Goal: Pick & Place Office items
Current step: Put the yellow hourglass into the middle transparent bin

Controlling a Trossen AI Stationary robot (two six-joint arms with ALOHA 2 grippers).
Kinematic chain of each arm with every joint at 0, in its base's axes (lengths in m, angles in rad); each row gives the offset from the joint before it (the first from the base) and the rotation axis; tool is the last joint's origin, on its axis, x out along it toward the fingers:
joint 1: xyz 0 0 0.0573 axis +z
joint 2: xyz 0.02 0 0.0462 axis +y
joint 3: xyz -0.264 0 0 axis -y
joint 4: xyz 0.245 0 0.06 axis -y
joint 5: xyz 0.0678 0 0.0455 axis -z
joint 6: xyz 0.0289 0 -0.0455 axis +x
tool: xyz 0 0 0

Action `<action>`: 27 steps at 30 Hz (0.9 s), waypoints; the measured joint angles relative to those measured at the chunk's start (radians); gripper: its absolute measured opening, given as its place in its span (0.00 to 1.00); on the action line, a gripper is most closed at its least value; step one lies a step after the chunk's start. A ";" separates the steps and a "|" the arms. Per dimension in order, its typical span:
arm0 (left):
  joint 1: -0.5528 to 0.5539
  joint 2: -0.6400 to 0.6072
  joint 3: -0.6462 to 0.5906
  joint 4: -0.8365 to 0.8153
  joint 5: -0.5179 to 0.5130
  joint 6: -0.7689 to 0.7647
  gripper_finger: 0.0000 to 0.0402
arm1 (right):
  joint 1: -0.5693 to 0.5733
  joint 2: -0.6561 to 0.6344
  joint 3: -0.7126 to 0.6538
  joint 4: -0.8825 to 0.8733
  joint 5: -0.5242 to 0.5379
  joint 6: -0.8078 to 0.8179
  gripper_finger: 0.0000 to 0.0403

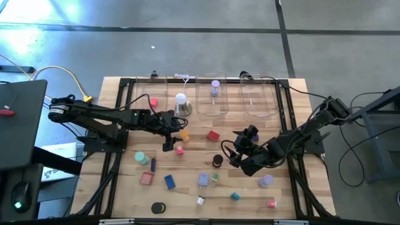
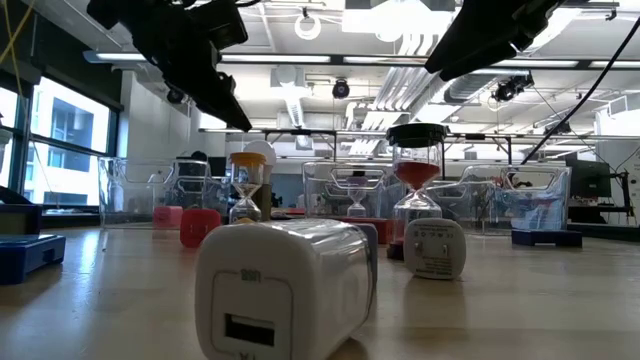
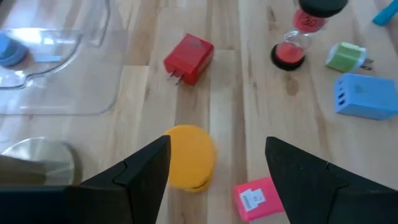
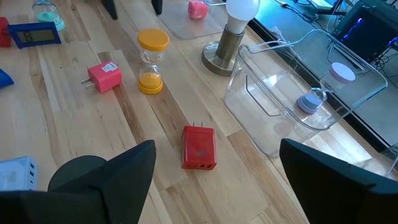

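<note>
Small office items lie scattered on the wooden table (image 1: 125, 187). My left gripper (image 1: 172, 129) hovers open just left of the orange hourglass (image 3: 189, 155), which stands upright between its fingers in the left wrist view without touching them. A pink charger (image 3: 255, 199) and a red charger (image 3: 188, 58) lie close by. My right gripper (image 1: 240, 152) is open above the table's middle right, near the black-capped red hourglass (image 1: 217, 161). Its wrist view looks past the red charger (image 4: 199, 147) to the orange hourglass (image 4: 152, 62).
Clear bins (image 1: 212, 99) (image 1: 259, 99) stand along the far edge; one holds a purple hourglass (image 4: 323, 87). A white dome on a silvery base (image 1: 181, 104) stands beside them. Blue (image 1: 204, 180), green (image 1: 215, 177), teal (image 1: 142, 157) and purple (image 1: 266, 181) pieces fill the near half.
</note>
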 joint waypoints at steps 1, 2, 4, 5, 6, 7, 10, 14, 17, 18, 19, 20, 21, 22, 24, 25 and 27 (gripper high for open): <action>-0.004 0.002 0.000 -0.006 0.000 -0.008 0.66 | 0.000 0.000 0.000 0.000 0.000 0.000 0.83; -0.007 0.003 0.000 -0.009 0.000 -0.009 0.68 | 0.000 0.000 0.000 0.000 0.000 0.000 0.83; -0.010 0.011 0.001 0.007 -0.005 -0.010 0.74 | 0.000 0.000 0.000 0.002 0.000 0.000 0.83; -0.010 0.013 0.001 0.003 -0.018 -0.010 0.76 | 0.000 0.000 0.000 0.005 0.000 0.000 0.83; -0.010 0.013 0.001 -0.001 -0.033 -0.010 0.79 | 0.000 0.000 0.000 0.006 0.000 -0.001 0.83; -0.010 0.016 0.001 0.002 -0.042 -0.011 0.81 | 0.000 0.000 0.000 0.007 0.000 -0.001 0.83; -0.004 0.021 0.001 0.001 -0.048 0.003 0.86 | 0.000 0.000 0.000 0.008 0.000 -0.002 0.83; 0.007 0.021 0.001 0.040 -0.048 0.031 0.87 | 0.000 0.000 0.000 0.008 -0.002 -0.003 0.83; 0.007 0.021 0.001 0.075 -0.048 0.003 0.87 | 0.000 0.000 0.000 0.008 -0.002 -0.003 0.83; 0.007 0.021 0.001 0.080 -0.047 0.002 0.87 | 0.000 0.000 0.000 0.008 -0.002 -0.003 0.83; 0.007 0.021 0.001 0.082 -0.047 0.005 0.87 | 0.000 0.000 0.000 0.008 -0.002 -0.003 0.83; 0.007 0.021 0.001 0.082 -0.047 0.017 0.87 | 0.000 0.000 0.000 0.008 -0.002 -0.003 0.83; 0.007 0.021 0.001 0.082 -0.047 0.036 0.87 | 0.000 0.000 0.000 0.008 -0.002 -0.003 0.83; 0.007 0.021 0.001 0.081 -0.047 0.058 0.87 | 0.000 0.000 0.000 0.008 -0.002 -0.003 0.83; 0.007 0.021 0.001 0.076 -0.047 0.073 0.87 | 0.000 0.000 0.000 0.008 -0.002 -0.003 0.83; 0.007 0.021 0.001 0.073 -0.047 0.066 0.87 | 0.000 0.000 0.000 0.008 -0.002 -0.003 0.83; 0.007 0.027 0.001 0.060 -0.047 0.034 0.87 | 0.000 0.000 0.000 0.008 -0.002 -0.003 0.83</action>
